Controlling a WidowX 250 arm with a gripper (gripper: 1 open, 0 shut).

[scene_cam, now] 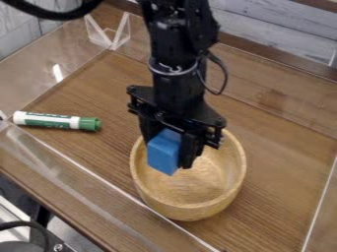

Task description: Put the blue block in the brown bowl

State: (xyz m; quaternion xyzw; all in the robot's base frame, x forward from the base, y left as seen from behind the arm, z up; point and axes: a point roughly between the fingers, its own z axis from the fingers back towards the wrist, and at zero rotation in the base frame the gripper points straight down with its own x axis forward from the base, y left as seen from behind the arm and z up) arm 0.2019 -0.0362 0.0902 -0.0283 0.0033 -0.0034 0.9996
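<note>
One relation matters: my gripper (168,154), clenched on the blue block (164,155) held long axis roughly level, hangs directly over the brown bowl (227,191)'s hollow; release should drop it inside.

Even, fairly bright overhead light fills the small, soft, low-resolution frame. White glare streaks the clear panel along the table's (283,118) left edge and far left corner. The black gripper (175,157) reads nearly featureless, shading the brown bowl's (218,197) interior beneath it.

No legible text, not even on the marker pen (57,122).
</note>
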